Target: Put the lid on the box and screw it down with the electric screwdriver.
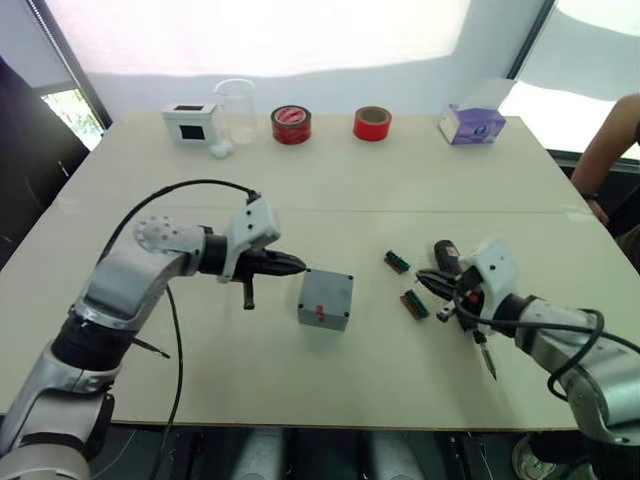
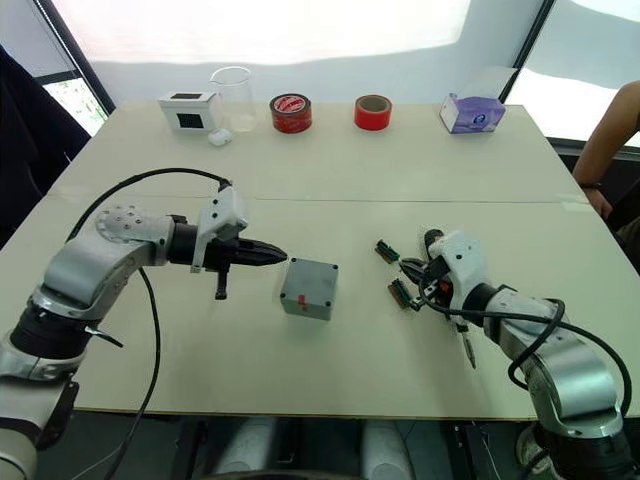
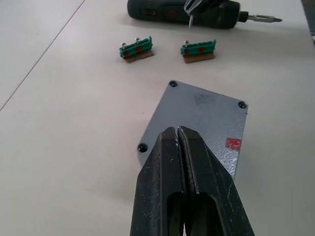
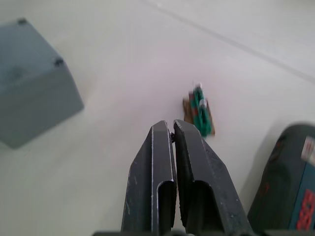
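While the lid (image 3: 199,120) covers the box (image 1: 325,299) — its inside hidden.

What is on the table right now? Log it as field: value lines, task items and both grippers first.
lid: seated on the box; whether its screws are in, cannot tell
box: table centre
electric screwdriver: lying on the table by the right gripper
left gripper: shut, empty, tips at the lid's edge
right gripper: shut on a small screw
bit holders: two, between box and screwdriver
far edge: white box, beaker, two red tape rolls, tissue box
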